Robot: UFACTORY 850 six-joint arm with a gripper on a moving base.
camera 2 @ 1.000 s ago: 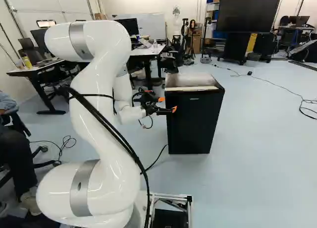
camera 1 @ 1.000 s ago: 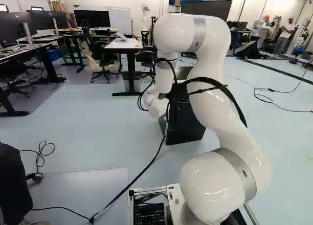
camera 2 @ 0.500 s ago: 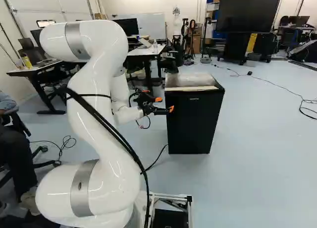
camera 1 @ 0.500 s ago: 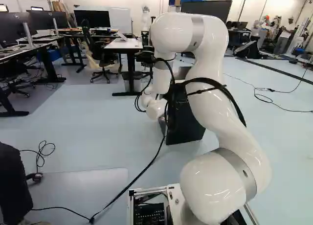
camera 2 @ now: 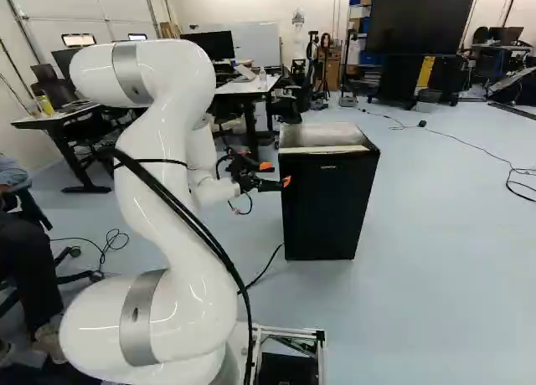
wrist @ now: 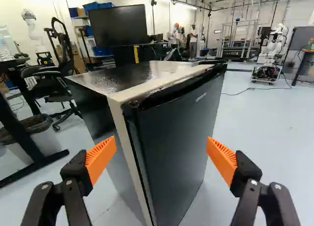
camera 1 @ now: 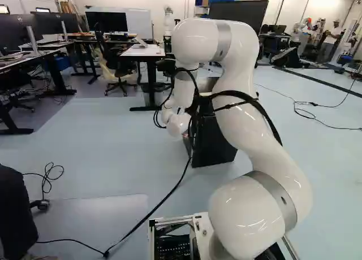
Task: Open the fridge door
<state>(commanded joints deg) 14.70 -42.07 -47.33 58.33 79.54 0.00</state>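
Pale blue flooring (camera 2: 435, 259) carries the workpiece; a desk (camera 2: 251, 85) and a large flat-panel display (camera 2: 419, 18) stand on the far side. The two-finger gripper (wrist: 162, 157) is spread wide, orange pads (wrist: 100, 159) well apart, with nothing held. Ahead of it stands the black compact refrigerator (camera 2: 327, 205), to the right of the gripper in the right base view. The refrigerator door (wrist: 179, 142) appears closed and faces the base.

Handling, as judged: the cabinet should be heavy enough to stay put under a light pull, though a hard pull may drag or tip it. The door is rigid and its smooth face offers little grip; expect the seal to resist, then release suddenly. A raised dark piece (wrist: 211, 62) at the right end of the top edge is probably the hinge cover. Take hold at the left vertical edge, beside the light strip (wrist: 130, 152), and swing outward and to the right. Do not pinch the flat face.

Limits of view: the white arm (camera 1: 251, 107) hides the gripper in the left base view. The wrist view cuts off the door's foot. Seam depth cannot be determined.
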